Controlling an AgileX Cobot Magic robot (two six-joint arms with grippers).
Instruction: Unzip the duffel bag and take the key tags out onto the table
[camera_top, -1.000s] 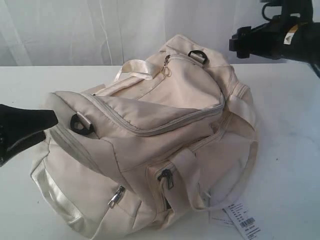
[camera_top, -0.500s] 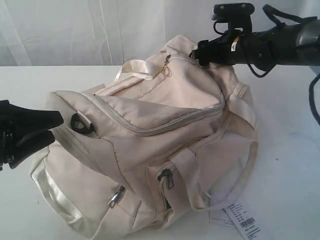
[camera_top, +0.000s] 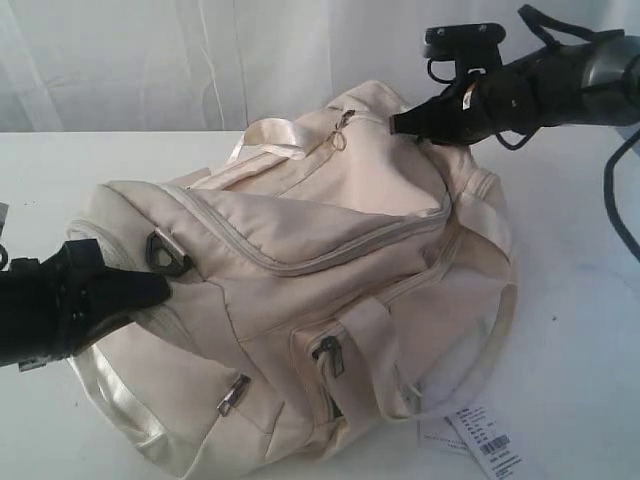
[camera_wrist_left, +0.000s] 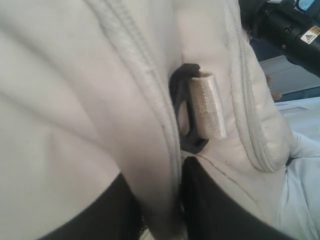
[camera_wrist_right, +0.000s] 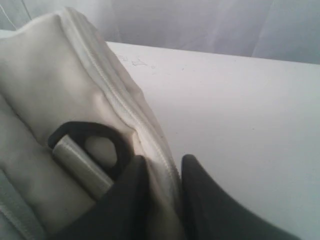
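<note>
The cream-white duffel bag (camera_top: 330, 270) lies on the white table (camera_top: 580, 300), and its long top zipper (camera_top: 330, 255) is closed. My left gripper (camera_top: 160, 285) is at the bag's left end, just below a black D-ring (camera_top: 165, 253). In the left wrist view that gripper (camera_wrist_left: 160, 179) is shut on a fold of bag fabric beside the D-ring (camera_wrist_left: 186, 115). My right gripper (camera_top: 398, 122) is at the bag's far upper end. In the right wrist view it (camera_wrist_right: 162, 165) pinches the bag's seam next to another D-ring (camera_wrist_right: 85, 132). The key tags are hidden.
A white paper barcode tag (camera_top: 485, 440) lies on the table by the bag's near right corner. Zipper pulls show on the front pockets (camera_top: 232, 395) (camera_top: 330, 352), and a ring pull (camera_top: 340, 135) on the top pocket. White curtain stands behind the table.
Both grippers moved in onto the bag and closed on its fabric, the left at the left end and the right at the far end. The bag's left end has bunched a little.
</note>
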